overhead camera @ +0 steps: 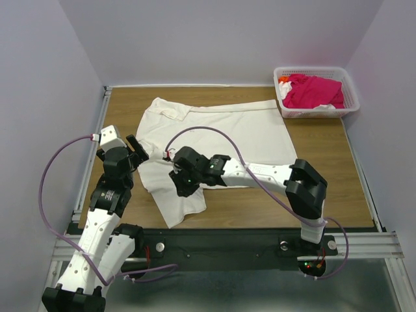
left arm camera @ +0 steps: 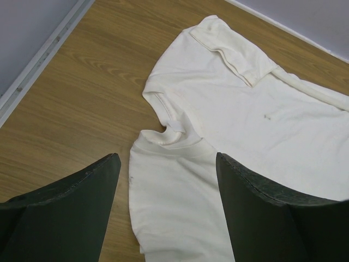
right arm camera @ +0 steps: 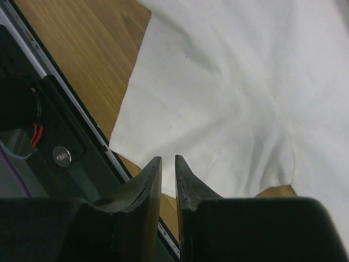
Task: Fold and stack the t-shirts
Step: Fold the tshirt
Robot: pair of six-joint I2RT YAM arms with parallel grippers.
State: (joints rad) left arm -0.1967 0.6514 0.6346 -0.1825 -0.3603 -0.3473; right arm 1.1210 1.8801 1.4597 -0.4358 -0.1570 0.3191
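The off-white t-shirt (overhead camera: pixel 221 133) lies spread across the middle of the table, its collar toward the left and one sleeve reaching the front edge. My left gripper (overhead camera: pixel 139 153) is open and empty, hovering just left of the collar; in the left wrist view (left arm camera: pixel 166 158) its fingers straddle the shirt (left arm camera: pixel 262 120) from above. My right gripper (overhead camera: pixel 180 187) is shut and empty, just over the near sleeve; in the right wrist view (right arm camera: pixel 168 159) the cloth (right arm camera: pixel 229 82) lies below the tips. The magenta-pink t-shirt (overhead camera: pixel 313 91) is bunched in the basket.
The white lattice basket (overhead camera: pixel 351 94) stands at the back right corner, with something orange (overhead camera: pixel 283 80) and white cloth beside the pink shirt. The black front rail (right arm camera: pixel 60 125) runs near my right gripper. Walls enclose the table on three sides.
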